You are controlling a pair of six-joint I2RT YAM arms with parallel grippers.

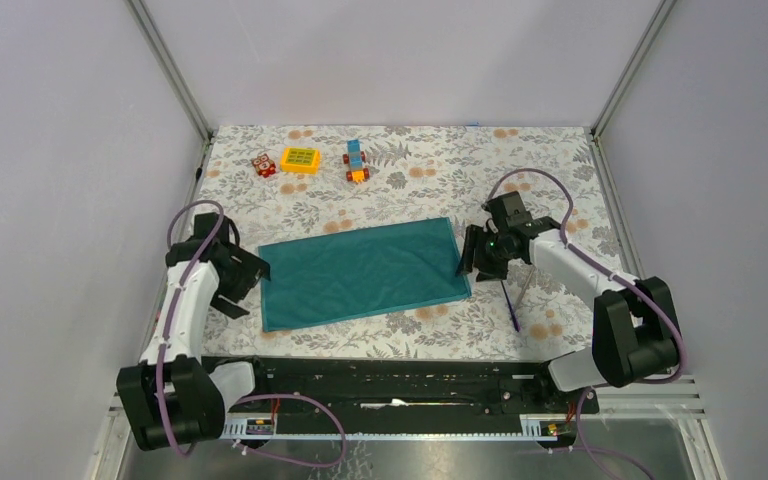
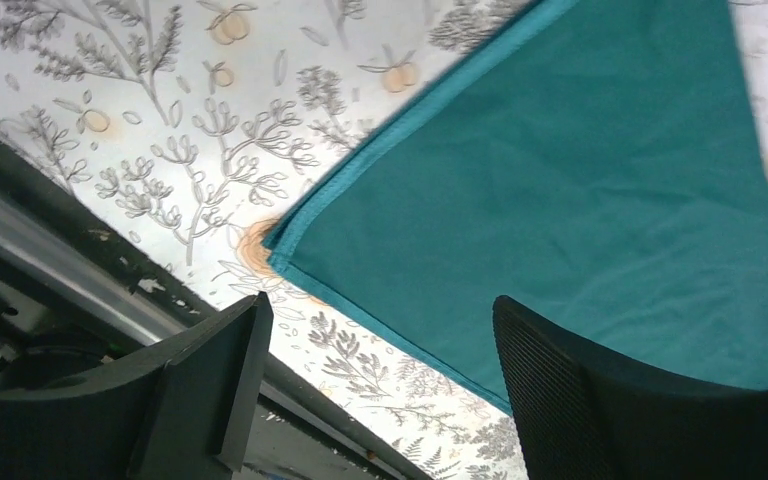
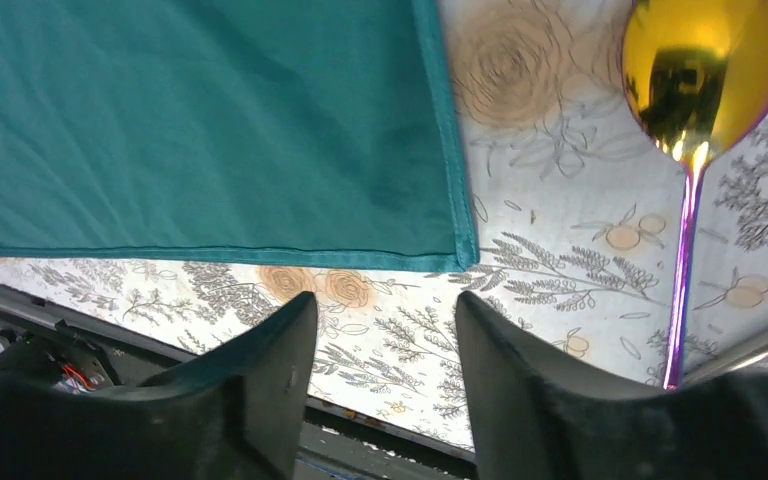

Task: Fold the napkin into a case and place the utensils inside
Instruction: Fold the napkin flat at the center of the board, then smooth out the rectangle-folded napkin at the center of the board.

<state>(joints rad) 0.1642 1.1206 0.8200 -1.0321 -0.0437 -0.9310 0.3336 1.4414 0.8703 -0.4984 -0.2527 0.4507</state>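
Note:
The dark teal napkin (image 1: 360,272) lies flat in the middle of the table as a wide rectangle. It also shows in the left wrist view (image 2: 580,170) and in the right wrist view (image 3: 210,120). My left gripper (image 1: 252,280) is open and empty at the napkin's left edge, over its near-left corner (image 2: 380,320). My right gripper (image 1: 467,256) is open and empty at the napkin's right edge, over its near-right corner (image 3: 385,310). The spoon with the purple handle (image 1: 508,305) and golden head (image 3: 705,70) lies right of the napkin. A slim silvery utensil (image 1: 526,284) lies beside it, partly under my right arm.
Three colourful toy pieces stand at the back left: a red-brown block (image 1: 264,165), a yellow block (image 1: 300,160) and a blue-and-orange toy car (image 1: 357,162). The black base rail (image 1: 410,385) runs along the table's near edge. Grey walls enclose the other sides.

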